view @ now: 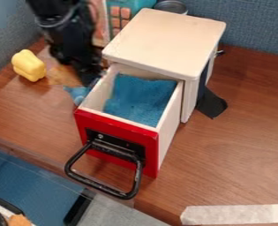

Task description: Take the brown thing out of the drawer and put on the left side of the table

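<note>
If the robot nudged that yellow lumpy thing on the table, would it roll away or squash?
The yellow thing would probably slide or rock, perhaps roll a little, since its corners are rounded. It looks chunky, with no sag, so likely firm rather than floppy. Its smooth-looking surface might be slightly slippery.

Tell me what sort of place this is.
Likely a robotics lab or office workspace: a black robot arm hangs over a wood-look table, pale tape strips mark its top, and blue, cloth-like partitions stand behind.
</note>
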Controlling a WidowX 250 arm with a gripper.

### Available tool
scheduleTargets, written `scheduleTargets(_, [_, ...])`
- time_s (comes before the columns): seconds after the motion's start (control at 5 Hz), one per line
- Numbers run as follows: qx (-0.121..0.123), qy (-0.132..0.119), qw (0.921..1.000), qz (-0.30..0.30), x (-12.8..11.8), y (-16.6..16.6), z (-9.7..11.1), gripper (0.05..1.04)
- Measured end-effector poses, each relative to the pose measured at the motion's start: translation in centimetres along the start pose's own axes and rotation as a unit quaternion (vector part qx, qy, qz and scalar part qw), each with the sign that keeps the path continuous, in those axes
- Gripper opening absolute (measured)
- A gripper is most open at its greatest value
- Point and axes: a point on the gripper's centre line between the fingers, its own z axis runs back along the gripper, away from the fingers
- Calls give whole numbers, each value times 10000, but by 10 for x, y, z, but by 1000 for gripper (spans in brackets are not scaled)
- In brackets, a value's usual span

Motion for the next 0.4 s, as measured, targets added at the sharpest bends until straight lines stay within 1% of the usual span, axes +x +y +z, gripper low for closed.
scheduleTargets(0.2, [309,64,9981,536,-14,25,6,407])
scheduleTargets(0.4, [638,263,9936,897,-23,41,1,407])
